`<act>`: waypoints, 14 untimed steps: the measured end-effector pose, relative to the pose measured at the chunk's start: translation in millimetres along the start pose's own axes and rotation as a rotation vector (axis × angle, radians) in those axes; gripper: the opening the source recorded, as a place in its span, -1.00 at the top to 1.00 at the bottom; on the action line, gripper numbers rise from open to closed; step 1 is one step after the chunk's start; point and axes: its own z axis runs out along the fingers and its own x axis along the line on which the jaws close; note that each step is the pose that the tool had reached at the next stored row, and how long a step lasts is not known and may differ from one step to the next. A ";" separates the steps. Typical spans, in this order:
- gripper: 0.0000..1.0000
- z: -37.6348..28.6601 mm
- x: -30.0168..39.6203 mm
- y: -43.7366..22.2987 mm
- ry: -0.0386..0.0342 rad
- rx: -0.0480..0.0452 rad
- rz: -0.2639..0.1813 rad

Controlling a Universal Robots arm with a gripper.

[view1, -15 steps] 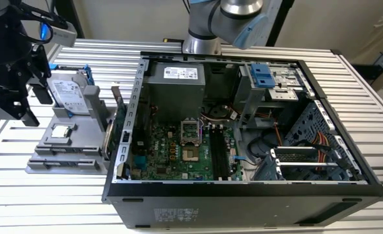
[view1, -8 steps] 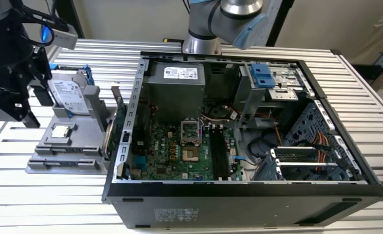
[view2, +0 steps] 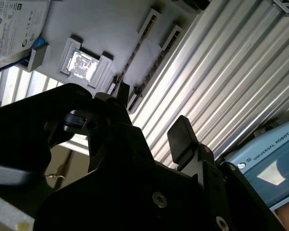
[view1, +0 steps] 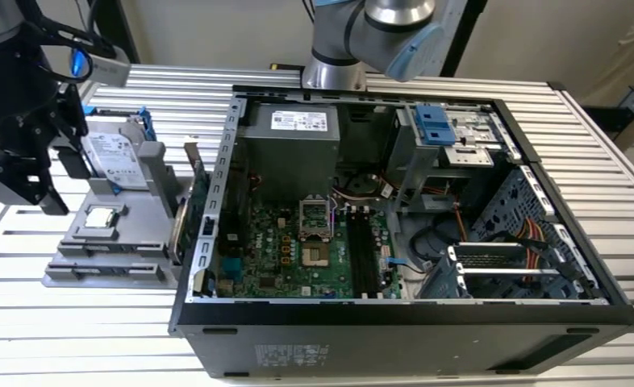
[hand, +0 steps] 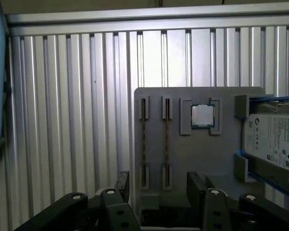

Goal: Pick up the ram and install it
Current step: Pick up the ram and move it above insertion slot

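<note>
Ram beneath parted fingers, untouched

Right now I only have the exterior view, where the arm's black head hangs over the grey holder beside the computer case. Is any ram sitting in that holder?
Observer: Yes. In the first wrist view, two ram sticks stand on edge in the long slots of the grey holder, next to the CPU chip.
Operator: Is the gripper holding one of them?
Observer: No. In that same view the gripper is open, its fingers spread apart with nothing between them.
</note>
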 end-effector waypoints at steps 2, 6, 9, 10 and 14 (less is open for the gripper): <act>-1.00 1.2 0.0 0.0 0.0012 0.0001 0.000; -1.00 3.7 -0.2 -0.1 0.0029 0.0002 0.001; -1.00 5.7 -0.2 -0.1 0.0042 0.0002 0.001; -1.00 6.4 -0.3 -0.1 0.0046 0.0002 0.002; -1.00 9.2 -0.4 0.7 0.0060 0.0002 0.003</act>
